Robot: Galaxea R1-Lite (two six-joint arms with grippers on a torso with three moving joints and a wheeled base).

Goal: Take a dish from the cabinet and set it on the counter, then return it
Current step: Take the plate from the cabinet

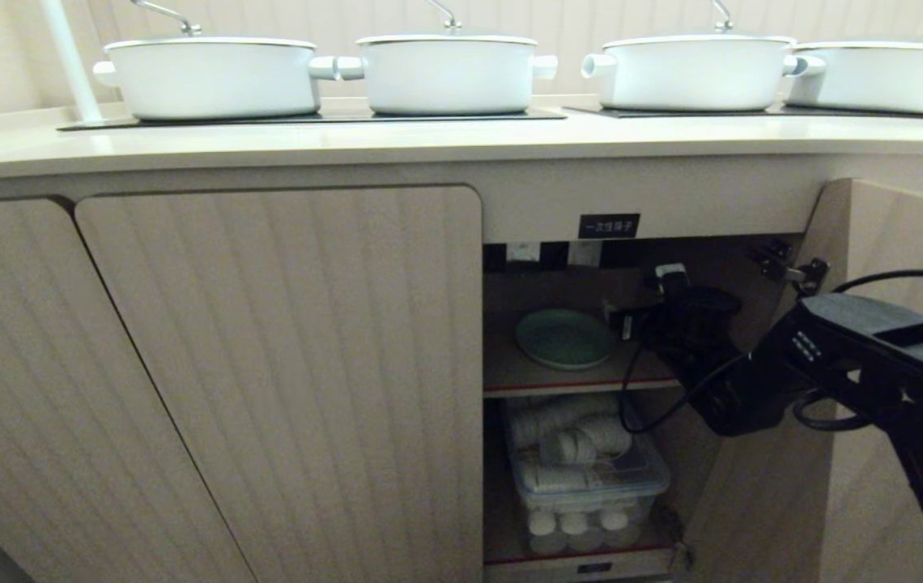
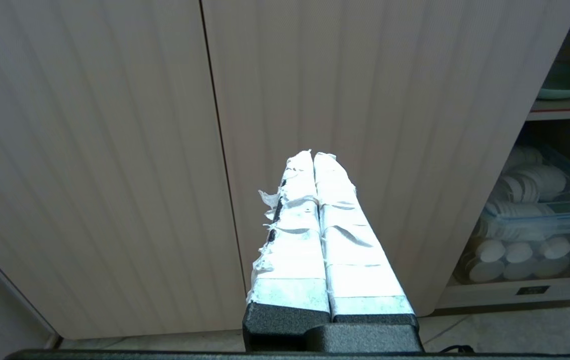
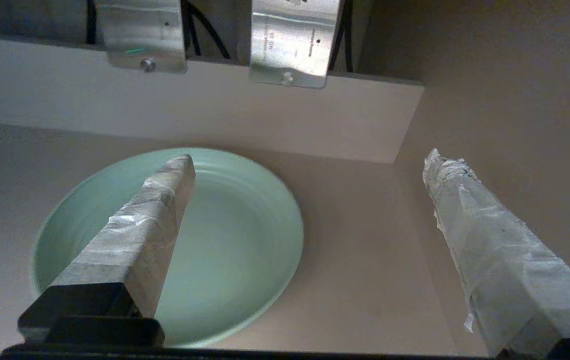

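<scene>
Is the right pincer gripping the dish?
No: the right pincer is open, and the dish lies free on the cabinet shelf.

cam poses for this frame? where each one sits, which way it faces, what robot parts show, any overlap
Head: up on the robot, facing the counter and open cabinet; right arm shows.
Left wrist: low, facing closed doors; shut left gripper shows.
Right wrist: inside the cabinet over the shelf; open right gripper shows.
Shared: all three see the green dish.

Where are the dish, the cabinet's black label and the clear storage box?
dish (image 1: 563, 338): head view, middle of the plate's surface, on the cabinet's inner shelf.
black label (image 1: 608, 226): head view, middle of the label, above the opening.
clear storage box (image 1: 591, 486): head view, front wall, lower compartment.
</scene>
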